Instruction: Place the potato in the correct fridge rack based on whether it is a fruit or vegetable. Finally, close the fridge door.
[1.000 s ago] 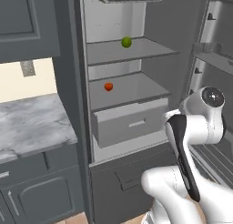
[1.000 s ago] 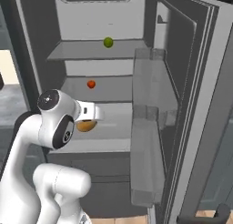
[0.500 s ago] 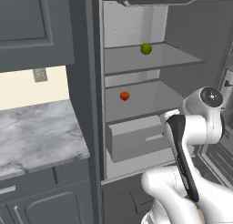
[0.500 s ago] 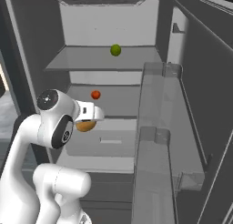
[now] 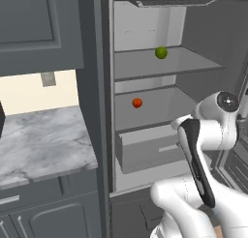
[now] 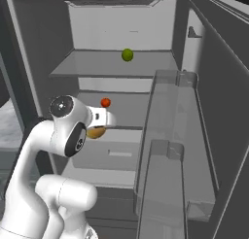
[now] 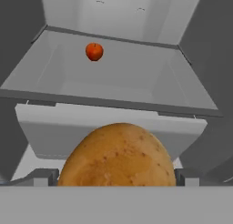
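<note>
base has rolled nearer; potato (image 7: 117, 155) seemingly gripped between wide gripper (image 7: 116, 176) tips

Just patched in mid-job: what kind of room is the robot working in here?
A kitchen, rendered rather than real. An open fridge with shelves and a pull-out drawer stands beside a marble-look counter and panelled grey cabinets. The hand holds a potato facing the fridge.

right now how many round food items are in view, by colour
green ball: 1
red-orange ball: 1
tan-brown potato: 1
total: 3
</note>
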{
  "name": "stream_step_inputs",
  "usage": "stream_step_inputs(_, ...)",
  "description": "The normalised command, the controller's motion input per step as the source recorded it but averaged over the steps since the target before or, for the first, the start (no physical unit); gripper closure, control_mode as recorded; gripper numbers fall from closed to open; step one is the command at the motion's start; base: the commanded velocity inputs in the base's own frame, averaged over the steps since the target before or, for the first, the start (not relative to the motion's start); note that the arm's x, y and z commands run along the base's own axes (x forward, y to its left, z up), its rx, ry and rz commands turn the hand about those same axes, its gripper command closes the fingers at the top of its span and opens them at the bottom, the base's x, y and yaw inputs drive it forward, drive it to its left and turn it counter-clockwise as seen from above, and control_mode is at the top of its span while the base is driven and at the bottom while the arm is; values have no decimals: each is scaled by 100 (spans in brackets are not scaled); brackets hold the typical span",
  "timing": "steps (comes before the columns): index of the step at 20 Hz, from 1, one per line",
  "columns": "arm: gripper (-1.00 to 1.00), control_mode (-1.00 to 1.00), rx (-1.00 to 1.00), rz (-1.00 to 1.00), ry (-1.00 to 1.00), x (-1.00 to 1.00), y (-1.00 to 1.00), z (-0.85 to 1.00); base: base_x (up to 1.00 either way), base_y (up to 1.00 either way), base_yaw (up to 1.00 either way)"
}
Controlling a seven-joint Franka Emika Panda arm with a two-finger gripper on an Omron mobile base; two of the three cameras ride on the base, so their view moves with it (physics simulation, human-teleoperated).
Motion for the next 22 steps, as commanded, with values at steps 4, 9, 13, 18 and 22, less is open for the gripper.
stream_step_inputs(4, 100, -100, 2, 8, 0, 9, -16, 3, 0, 0, 0)
stream_step_inputs(9, 100, -100, 0, 3, 0, 2, 0, 30, 0, 0, 0)
stream_step_inputs(13, 100, -100, 0, 0, 0, 1, 0, 47, 0, 0, 0)
stream_step_inputs(18, 100, -100, 0, 1, -2, 0, 0, 44, 0, 0, 0)
stream_step_inputs(22, 100, -100, 0, 3, -18, 0, 0, 40, 0, 0, 0)
